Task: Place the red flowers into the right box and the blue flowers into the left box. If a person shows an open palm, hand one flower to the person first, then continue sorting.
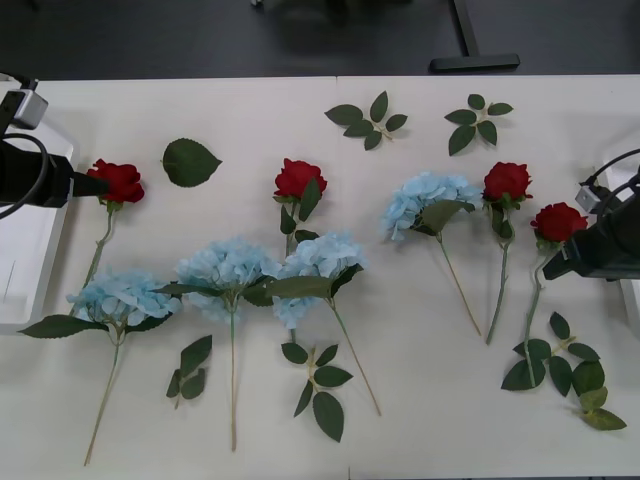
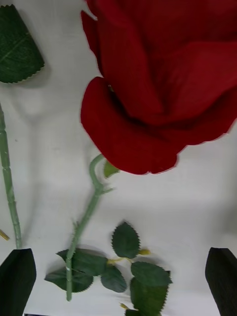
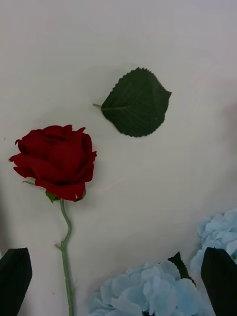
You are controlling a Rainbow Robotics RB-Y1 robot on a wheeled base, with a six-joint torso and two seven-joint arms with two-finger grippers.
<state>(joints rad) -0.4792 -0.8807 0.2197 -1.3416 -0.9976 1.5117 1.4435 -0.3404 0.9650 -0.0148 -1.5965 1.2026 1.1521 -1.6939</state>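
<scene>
On the white table [image 1: 250, 110], four red flowers and four blue flowers are laid out flat, none boxed yet. Far left, one red rose [image 1: 120, 181] is parked right at the tip of the left gripper [image 1: 98, 186]; from the left wrist view the same rose [image 3: 55, 162] is seen lying just ahead of the black fingers [image 3: 15, 279], which are spread wide apart with nothing between them. A single loose leaf [image 1: 189, 161] is found just beside that rose. The left box [image 1: 30, 265] is tucked under the left arm at the table's edge.

Over on the right, the right gripper [image 1: 552, 268] is held close over the far-right rose [image 1: 558, 222]. From the right wrist view the bloom [image 2: 163, 84] is seen huge and close, with its stem curling down toward a leaf sprig [image 2: 123, 269], and the fingers [image 2: 17, 281] are spread at both corners, not clamped on anything. Only a sliver of the right box [image 1: 629, 300] is seen past the right arm.

Between the arms, a third rose [image 1: 297, 178] and a fourth rose [image 1: 507, 181] are set mid-table. Three blue heads are bunched lower left to centre [image 1: 122, 296] [image 1: 222, 270] [image 1: 318, 262], overlapping a bit, and one more blue flower [image 1: 425, 200] is placed just beside the fourth rose. More leaf sprigs [image 1: 365, 118] are scattered about.
</scene>
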